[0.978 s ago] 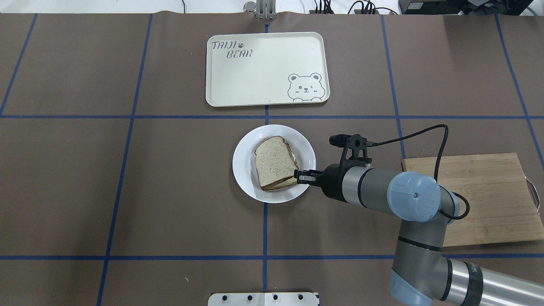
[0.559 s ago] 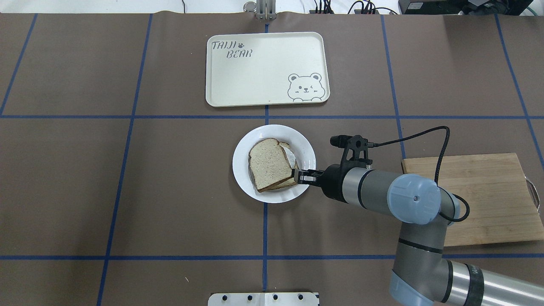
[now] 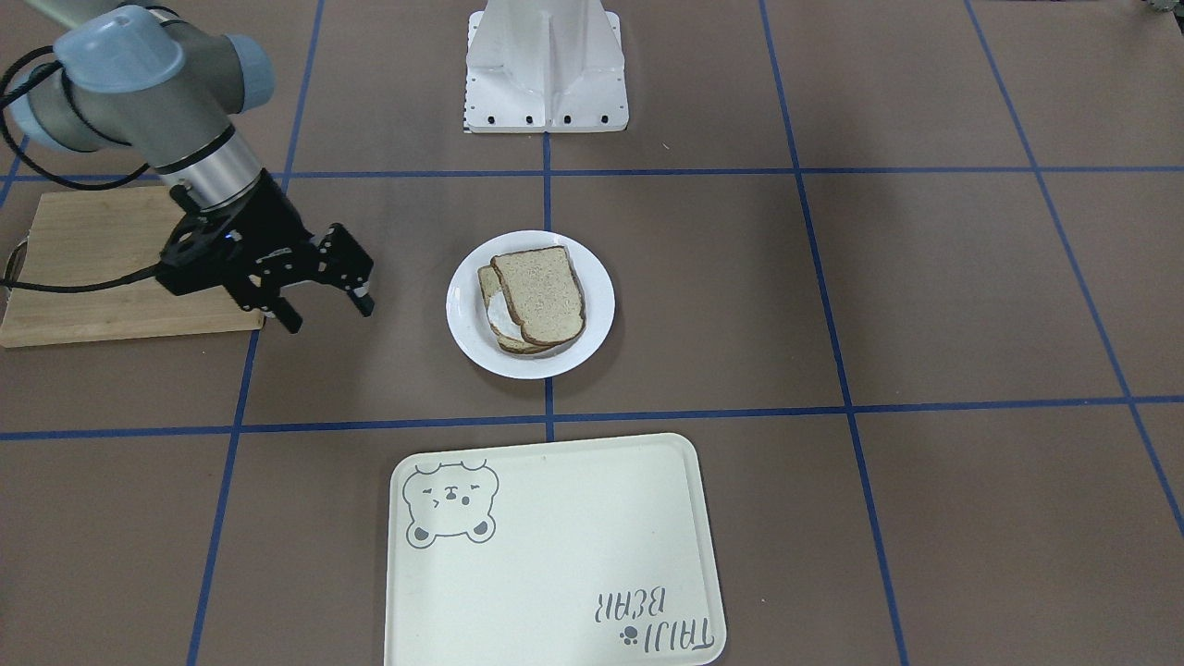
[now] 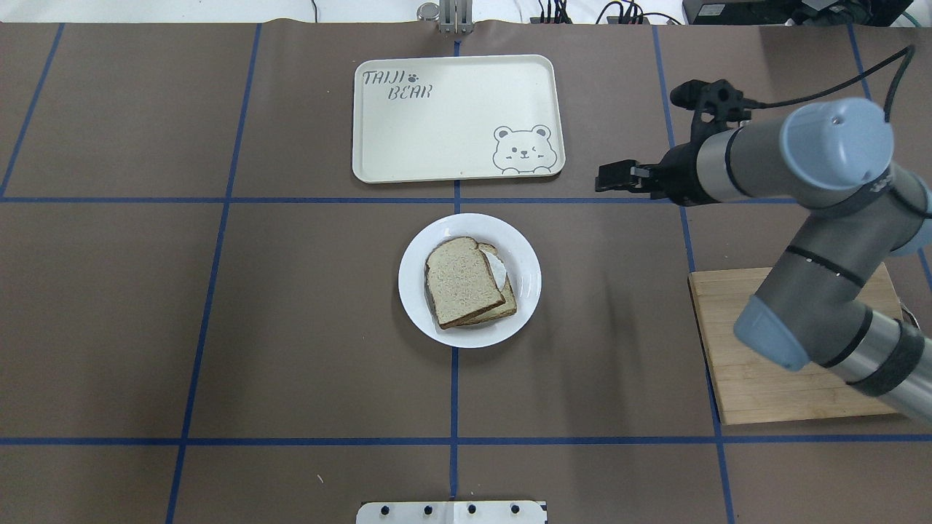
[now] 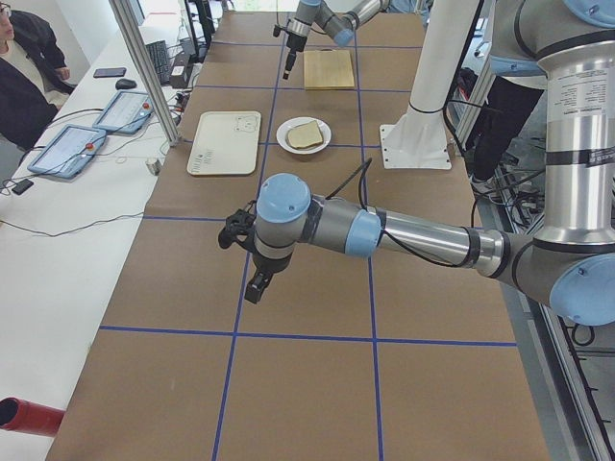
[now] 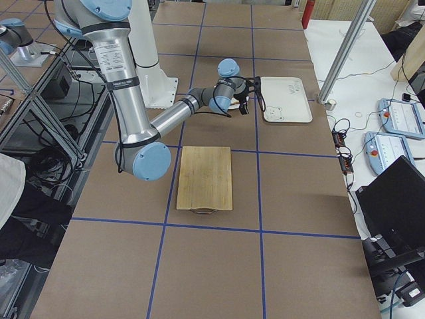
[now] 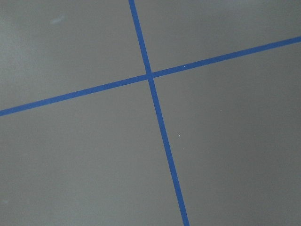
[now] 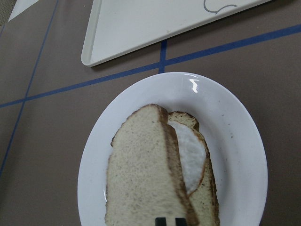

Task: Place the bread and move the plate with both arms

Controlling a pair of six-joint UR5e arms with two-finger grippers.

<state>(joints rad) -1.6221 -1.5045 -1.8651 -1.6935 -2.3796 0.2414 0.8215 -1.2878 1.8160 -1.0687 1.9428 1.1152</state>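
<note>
The plain bread slice (image 4: 462,280) lies on the white plate (image 4: 528,276) at the table's middle. It lies on top of the egg-topped slice (image 4: 499,269), offset to the left, so a strip of egg white shows. My right gripper (image 4: 603,180) hangs raised, right of the plate and apart from it. It is empty and wide open. My left gripper (image 5: 258,286) shows only in the exterior left view, high over bare table far from the plate. I cannot tell whether it is open.
A cream bear tray (image 4: 451,116) lies beyond the plate, on the side away from the robot. A wooden cutting board (image 4: 728,393) lies to the right, under my right arm. The white robot base (image 3: 546,65) stands at the near table edge.
The bread first slid a little to the left on the egg slice. My right gripper then left the bread's right edge and rose away to the right and far side.
</note>
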